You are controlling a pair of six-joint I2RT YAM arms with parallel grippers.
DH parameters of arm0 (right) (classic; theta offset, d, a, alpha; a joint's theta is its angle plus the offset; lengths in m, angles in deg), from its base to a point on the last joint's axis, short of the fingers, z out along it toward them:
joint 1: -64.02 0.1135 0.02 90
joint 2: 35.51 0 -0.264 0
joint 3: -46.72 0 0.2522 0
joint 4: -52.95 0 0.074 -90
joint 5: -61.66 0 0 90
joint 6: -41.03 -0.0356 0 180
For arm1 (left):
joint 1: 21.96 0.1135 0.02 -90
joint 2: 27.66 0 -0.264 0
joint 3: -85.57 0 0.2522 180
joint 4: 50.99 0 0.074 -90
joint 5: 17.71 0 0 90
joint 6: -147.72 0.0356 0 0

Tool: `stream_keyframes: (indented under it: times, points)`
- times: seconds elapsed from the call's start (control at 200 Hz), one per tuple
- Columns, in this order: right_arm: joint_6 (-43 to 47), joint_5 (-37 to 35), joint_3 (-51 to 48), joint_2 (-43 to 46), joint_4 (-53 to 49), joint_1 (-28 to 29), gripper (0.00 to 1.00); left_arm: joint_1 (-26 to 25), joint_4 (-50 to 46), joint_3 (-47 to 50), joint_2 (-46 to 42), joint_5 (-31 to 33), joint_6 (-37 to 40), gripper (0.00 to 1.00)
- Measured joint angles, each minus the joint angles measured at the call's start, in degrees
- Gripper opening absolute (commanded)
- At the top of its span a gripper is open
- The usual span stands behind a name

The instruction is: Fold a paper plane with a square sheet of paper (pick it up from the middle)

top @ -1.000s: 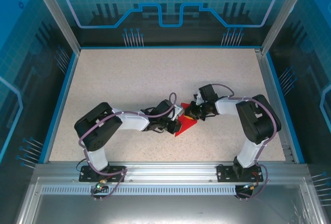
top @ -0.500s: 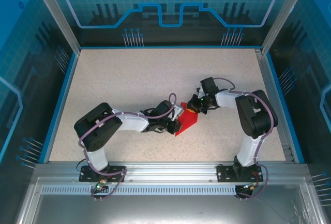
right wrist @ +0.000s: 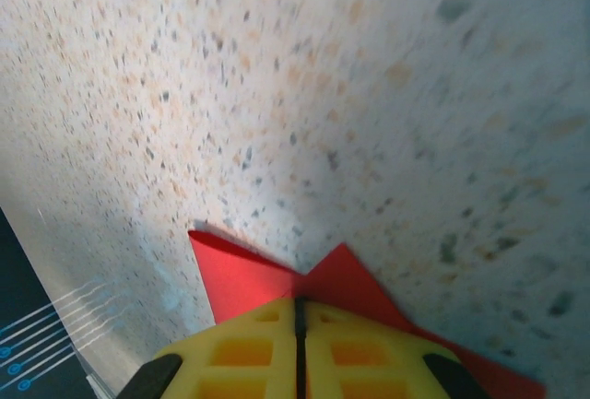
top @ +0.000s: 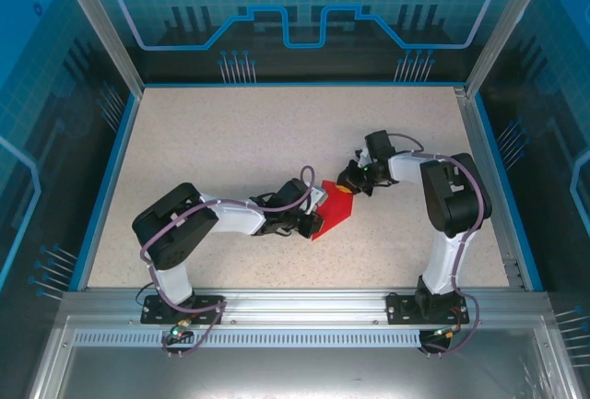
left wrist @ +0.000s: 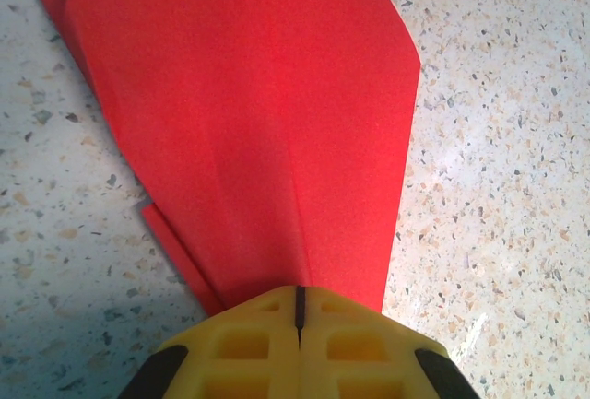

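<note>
The square sheet of paper [top: 336,217] is bright red and folded into a long tapered shape, lying on the speckled table between the two arms. My left gripper [top: 316,221] is shut on its near-left end. In the left wrist view the paper [left wrist: 267,123] spreads away from the closed yellow fingertips of that gripper [left wrist: 300,293] and shows layered edges. My right gripper [top: 351,182] is shut at the paper's far-right end. In the right wrist view two red corners of the paper [right wrist: 241,275] stick out past that gripper's closed tips [right wrist: 300,305].
The speckled table [top: 230,141] is ringed by a blue rim and clear enclosure walls [top: 120,113]. Both arm bases stand on the metal rail [top: 295,307] at the near edge. Open tabletop lies behind and to both sides of the paper.
My right gripper has slid up and to the right, toward the paper's far end, and its arm has swung inward. The left gripper has stayed in place on the paper.
</note>
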Motion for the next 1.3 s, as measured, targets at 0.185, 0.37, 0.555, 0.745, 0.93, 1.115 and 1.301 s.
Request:
stream_keyframes:
  times: [0.185, 0.37, 0.555, 0.745, 0.93, 1.115, 1.301]
  points:
    - [0.81, -2.12, 1.18, -0.59, 1.40, -3.89, 0.08, 0.00, 0.02, 0.00, 0.02, -0.02, 0.02, 0.00]
    - [2.14, -4.20, 2.40, -0.57, 2.03, -5.73, 0.08, 0.00, 0.02, -0.17, 0.02, -0.07, 0.02, 0.00]
    - [2.91, -4.28, 1.03, 3.28, 1.79, -5.70, 0.11, 0.02, -0.90, -1.11, 0.07, -0.37, -0.02, 0.05]
    - [2.49, -3.04, -5.53, 13.97, 2.32, -3.23, 0.18, 0.02, -4.20, -2.86, 0.13, -1.11, -0.46, 0.09]
    - [-0.13, -1.53, -14.03, 18.71, 4.13, 2.38, 0.27, 0.02, -8.90, -4.68, -0.07, -1.90, -0.63, 0.12]
    - [-2.56, -1.31, -17.84, 18.32, 6.16, 5.46, 0.33, 0.17, -14.80, -4.83, -2.49, -2.49, -1.07, 0.17]
    - [-3.65, -1.29, -17.94, 17.16, 9.18, 5.84, 0.36, 1.44, -18.18, -5.66, -3.98, -2.47, -1.09, 0.19]
